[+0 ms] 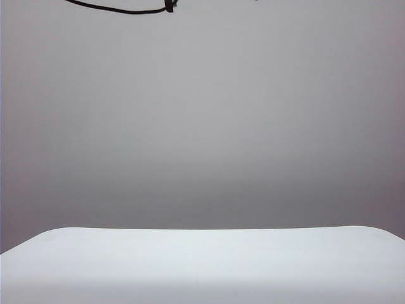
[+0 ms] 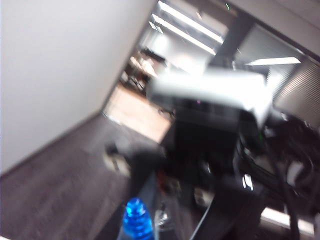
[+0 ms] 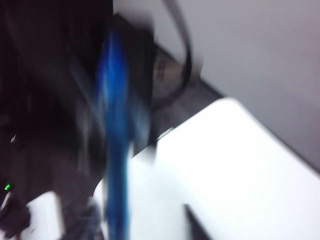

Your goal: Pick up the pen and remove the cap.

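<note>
The left gripper [image 2: 150, 227], barely in view, is closed on the slim clear-barrelled pen [image 2: 136, 220]. The pale blue translucent cap [image 3: 114, 150], a lengthwise blur, lies before the right gripper; its opening cannot be told.

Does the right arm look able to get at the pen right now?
Probably yes: a blue streak, seemingly the pen or cap, sits close before the right claw, nothing visibly between. Blur hides both claws; the exterior view shows neither arm.
</note>
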Motion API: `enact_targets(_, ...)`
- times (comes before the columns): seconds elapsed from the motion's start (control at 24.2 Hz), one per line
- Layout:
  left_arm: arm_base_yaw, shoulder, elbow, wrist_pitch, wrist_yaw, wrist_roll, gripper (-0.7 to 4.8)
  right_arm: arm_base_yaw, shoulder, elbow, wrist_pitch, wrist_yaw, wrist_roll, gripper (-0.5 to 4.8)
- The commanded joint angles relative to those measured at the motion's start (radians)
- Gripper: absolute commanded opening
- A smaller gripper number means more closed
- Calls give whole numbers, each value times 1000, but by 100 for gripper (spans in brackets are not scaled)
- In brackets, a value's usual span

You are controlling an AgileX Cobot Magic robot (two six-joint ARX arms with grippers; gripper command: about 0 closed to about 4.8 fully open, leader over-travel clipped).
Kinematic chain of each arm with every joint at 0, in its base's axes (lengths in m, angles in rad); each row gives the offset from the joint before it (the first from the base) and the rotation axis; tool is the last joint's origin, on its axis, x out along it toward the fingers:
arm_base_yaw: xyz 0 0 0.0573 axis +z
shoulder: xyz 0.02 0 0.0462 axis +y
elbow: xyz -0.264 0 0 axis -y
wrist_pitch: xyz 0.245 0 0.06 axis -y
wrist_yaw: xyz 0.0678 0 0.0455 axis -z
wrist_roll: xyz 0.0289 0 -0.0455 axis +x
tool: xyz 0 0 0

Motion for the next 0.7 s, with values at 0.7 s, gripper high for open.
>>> enact_targets(0.7, -3, 1, 2, 129, 56, -70, -5, 0, 21, 5, -92, -143, -44, 289)
